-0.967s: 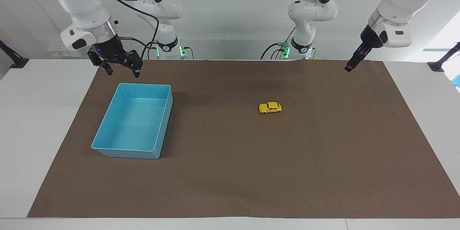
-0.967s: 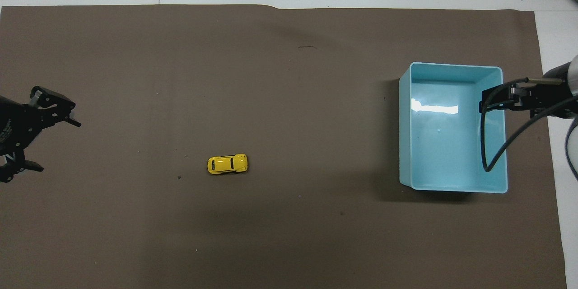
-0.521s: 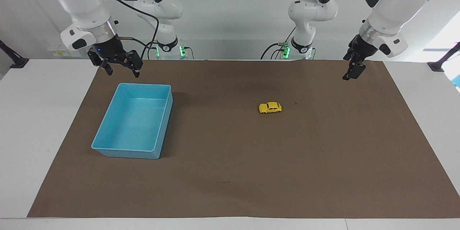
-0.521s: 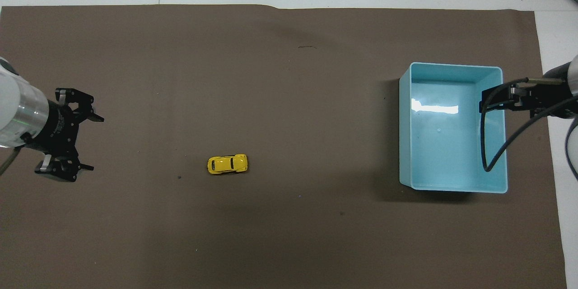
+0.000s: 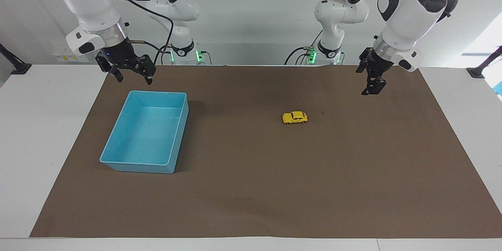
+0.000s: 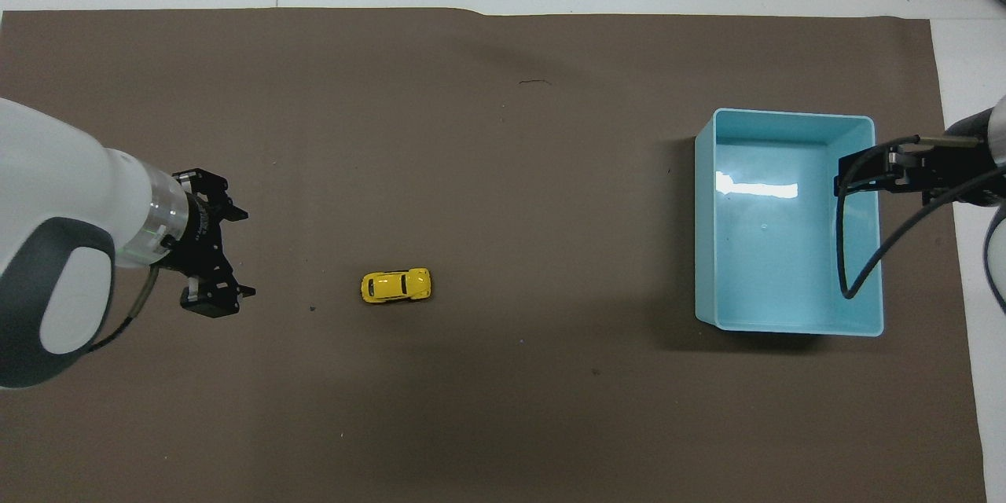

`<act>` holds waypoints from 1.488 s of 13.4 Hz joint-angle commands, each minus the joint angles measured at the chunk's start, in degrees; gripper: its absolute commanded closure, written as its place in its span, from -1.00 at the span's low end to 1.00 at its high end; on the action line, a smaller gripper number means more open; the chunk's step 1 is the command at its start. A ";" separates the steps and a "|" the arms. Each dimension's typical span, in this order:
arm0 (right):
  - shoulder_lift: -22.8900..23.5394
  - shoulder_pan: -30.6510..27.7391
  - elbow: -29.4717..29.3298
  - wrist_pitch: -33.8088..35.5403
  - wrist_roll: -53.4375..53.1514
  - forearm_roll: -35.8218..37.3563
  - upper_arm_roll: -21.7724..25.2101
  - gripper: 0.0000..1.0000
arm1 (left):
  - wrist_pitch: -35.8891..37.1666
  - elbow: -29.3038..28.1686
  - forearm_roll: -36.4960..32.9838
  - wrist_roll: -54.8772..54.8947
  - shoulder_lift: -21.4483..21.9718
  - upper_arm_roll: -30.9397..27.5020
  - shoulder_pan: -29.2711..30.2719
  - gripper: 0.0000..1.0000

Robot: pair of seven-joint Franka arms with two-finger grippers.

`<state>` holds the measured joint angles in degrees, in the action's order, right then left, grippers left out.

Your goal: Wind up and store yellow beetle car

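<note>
We see the yellow beetle car (image 5: 295, 117) standing on its wheels on the brown mat (image 5: 251, 188), untouched, well apart from the blue bin (image 5: 117, 141) at the right arm's end. The left gripper (image 6: 245, 253) hangs in the air over the mat toward the left arm's end, its fingers apart and holding nothing. The right gripper (image 5: 133, 80) waits over the mat by the bin's edge, fingers spread; in the overhead view it is cut off at the frame's edge.
</note>
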<state>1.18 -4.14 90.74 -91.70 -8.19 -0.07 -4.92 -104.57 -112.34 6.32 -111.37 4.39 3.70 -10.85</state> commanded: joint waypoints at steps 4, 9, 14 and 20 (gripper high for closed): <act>-0.39 -0.78 -0.04 0.64 0.90 -0.28 -0.53 -1.00 | -14.85 -11.05 2.02 -9.73 0.45 -0.80 -7.60 -1.00; -0.39 -0.78 -0.04 0.64 0.81 -0.28 -0.53 -1.00 | -25.49 -13.17 2.03 -14.83 -6.30 -0.80 -12.96 -1.00; -0.39 -0.78 -0.04 0.64 0.90 -0.28 -0.53 -1.00 | -34.65 -16.85 2.03 -18.88 -9.22 -0.80 -16.39 -1.00; -0.39 -0.78 -0.04 0.64 0.81 -0.28 -0.53 -1.00 | -38.78 -21.25 2.11 -21.52 -9.22 -0.88 -18.42 -1.00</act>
<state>1.18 -4.14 90.74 -91.70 -8.19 -0.07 -4.92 -141.84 -131.32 7.75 -132.03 -6.01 3.87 -27.99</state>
